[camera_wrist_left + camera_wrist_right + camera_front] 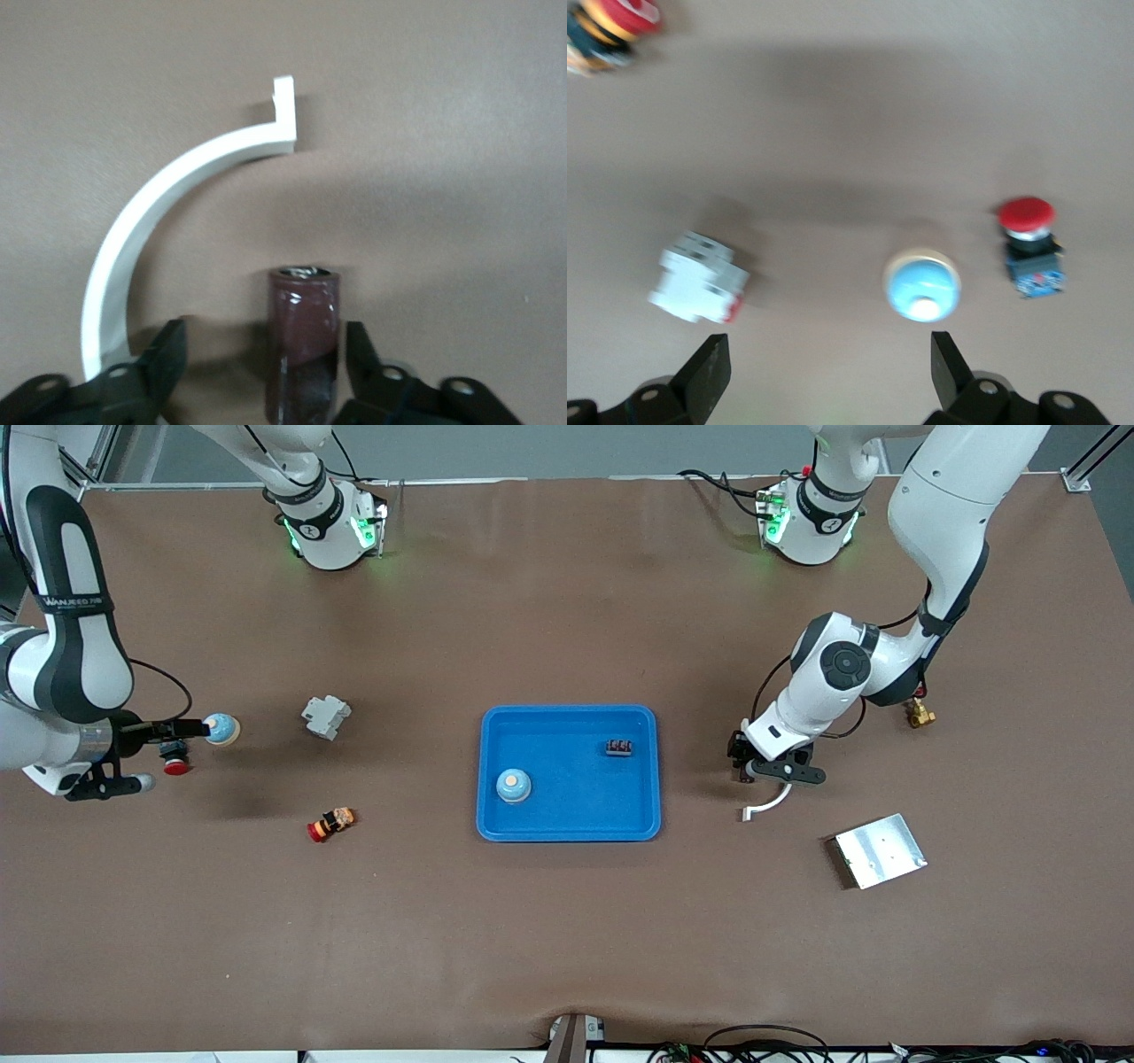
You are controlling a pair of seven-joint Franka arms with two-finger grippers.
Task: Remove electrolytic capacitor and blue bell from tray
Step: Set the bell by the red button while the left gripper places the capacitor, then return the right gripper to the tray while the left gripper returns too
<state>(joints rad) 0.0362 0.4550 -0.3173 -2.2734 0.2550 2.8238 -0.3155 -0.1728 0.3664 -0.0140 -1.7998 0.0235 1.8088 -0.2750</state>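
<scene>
A dark brown capacitor (304, 341) lies on its side on the table between the open fingers of my left gripper (264, 335), closer to one finger. In the front view that gripper (767, 769) is low over the table, beside the blue tray (569, 831) toward the left arm's end, and it hides the capacitor. A blue bell (221, 729) sits on the table toward the right arm's end. My right gripper (184, 731) hangs open and empty beside it. In the right wrist view the bell (921, 284) lies just ahead of the fingertips (948, 354). A second blue bell (513, 785) and a small black part (619, 747) lie in the tray.
A white curved bracket (133, 239) lies beside the capacitor. A red push button (1029, 243) sits next to the bell, a white breaker (326, 716) and a red-capped button (330, 824) lie nearer the tray. A metal plate (879, 850) and a brass fitting (919, 713) lie toward the left arm's end.
</scene>
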